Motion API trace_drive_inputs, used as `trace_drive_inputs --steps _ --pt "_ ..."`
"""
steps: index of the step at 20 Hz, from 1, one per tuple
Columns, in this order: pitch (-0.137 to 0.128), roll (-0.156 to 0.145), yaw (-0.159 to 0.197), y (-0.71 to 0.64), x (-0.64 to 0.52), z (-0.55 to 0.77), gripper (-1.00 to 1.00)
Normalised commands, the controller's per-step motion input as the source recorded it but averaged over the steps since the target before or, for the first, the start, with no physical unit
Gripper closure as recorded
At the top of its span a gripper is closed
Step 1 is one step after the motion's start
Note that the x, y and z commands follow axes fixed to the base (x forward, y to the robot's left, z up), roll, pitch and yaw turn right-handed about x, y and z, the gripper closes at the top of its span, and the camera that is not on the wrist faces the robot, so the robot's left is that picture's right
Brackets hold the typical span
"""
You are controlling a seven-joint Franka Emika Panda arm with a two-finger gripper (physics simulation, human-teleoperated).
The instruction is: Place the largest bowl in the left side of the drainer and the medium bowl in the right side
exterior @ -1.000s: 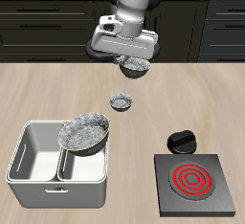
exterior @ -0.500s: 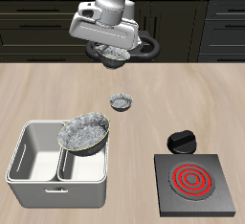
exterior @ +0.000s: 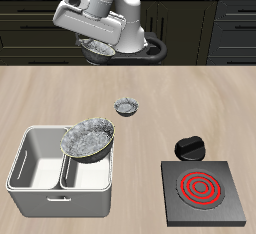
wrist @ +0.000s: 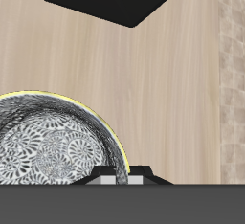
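While the medium bowl [exterior: 99, 47] hangs clamped in the end effector [exterior: 101, 44], both have risen and shifted sideways, away from the stove [exterior: 204, 191], since a moment ago. Its mouth faces up, roughly level. Well below sits the drainer [exterior: 40, 166], the largest bowl [exterior: 88, 140] tilted in its right compartment.

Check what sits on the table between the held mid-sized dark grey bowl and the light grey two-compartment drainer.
In the exterior view, only the tiny matching bowl lies between the held medium bowl and the drainer; otherwise bare wood.
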Motion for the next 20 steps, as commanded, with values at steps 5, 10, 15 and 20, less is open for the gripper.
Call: trace_drive_inputs --steps 5,10,15,20 --pt "0.069 0.202 -0.087 0.0 0.09 0.08 1.0" --pt "0.011 0.068 -0.056 -0.24 0.15 0.27 1.0" --pt "0.012 0.009 -0.034 -0.18 0.1 0.2 1.0" --pt "0.006 -0.115 -0.021 -0.47 0.44 0.43 1.0"
